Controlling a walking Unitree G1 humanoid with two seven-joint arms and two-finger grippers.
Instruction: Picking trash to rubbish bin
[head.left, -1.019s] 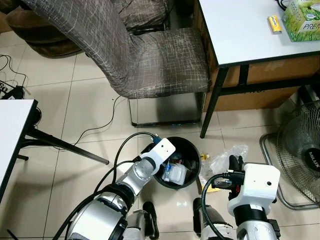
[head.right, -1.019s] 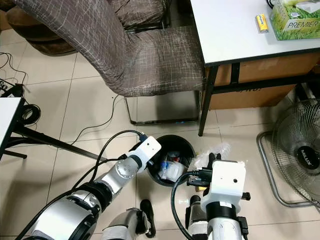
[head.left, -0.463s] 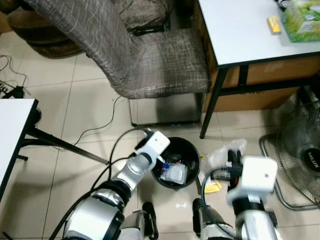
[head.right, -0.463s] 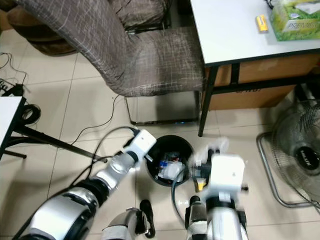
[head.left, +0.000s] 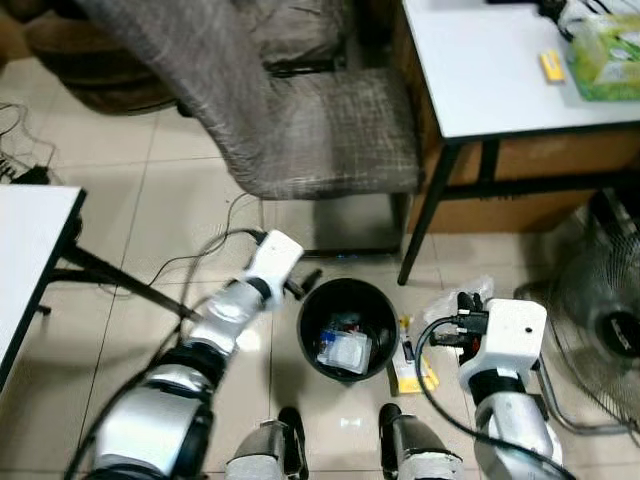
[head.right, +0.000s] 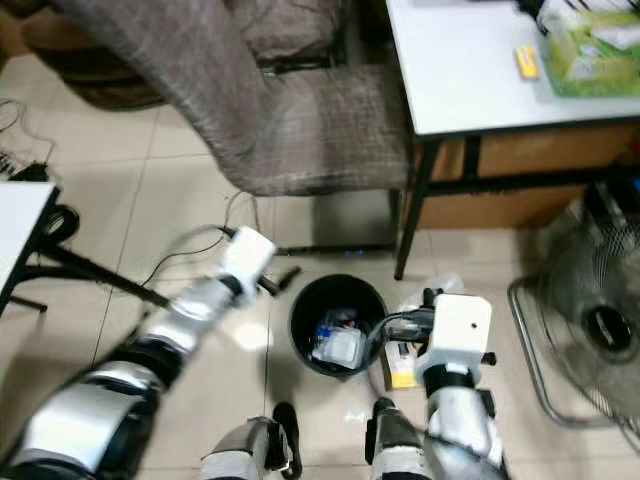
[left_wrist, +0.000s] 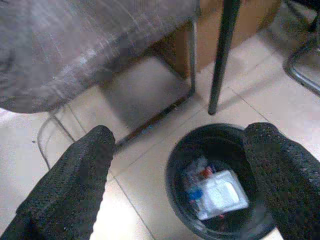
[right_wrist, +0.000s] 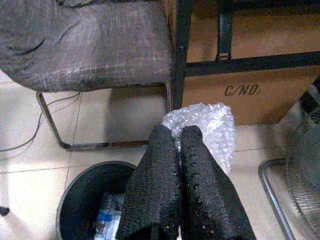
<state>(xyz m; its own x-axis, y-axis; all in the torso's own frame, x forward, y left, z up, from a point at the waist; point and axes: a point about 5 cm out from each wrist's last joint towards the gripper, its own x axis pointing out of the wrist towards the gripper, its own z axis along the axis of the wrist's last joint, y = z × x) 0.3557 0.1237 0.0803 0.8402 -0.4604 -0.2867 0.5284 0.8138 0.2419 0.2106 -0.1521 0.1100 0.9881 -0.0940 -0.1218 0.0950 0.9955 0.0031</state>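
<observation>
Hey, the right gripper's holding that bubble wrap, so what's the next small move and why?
Probably swing the right gripper toward the robot's left until it is over the black bin, then open. Its fingers are shut on the bubble wrap, which sits beside the bin's rim rather than above its opening, and the open left gripper is off to the bin's other side.

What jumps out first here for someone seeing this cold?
The black rubbish bin on the tiled floor between the two arms, already holding plastic trash. Next, the right gripper, shut on a crumpled piece of bubble wrap just right of the bin. The left gripper is open, off to the bin's left, with the grey fabric chair behind.
</observation>
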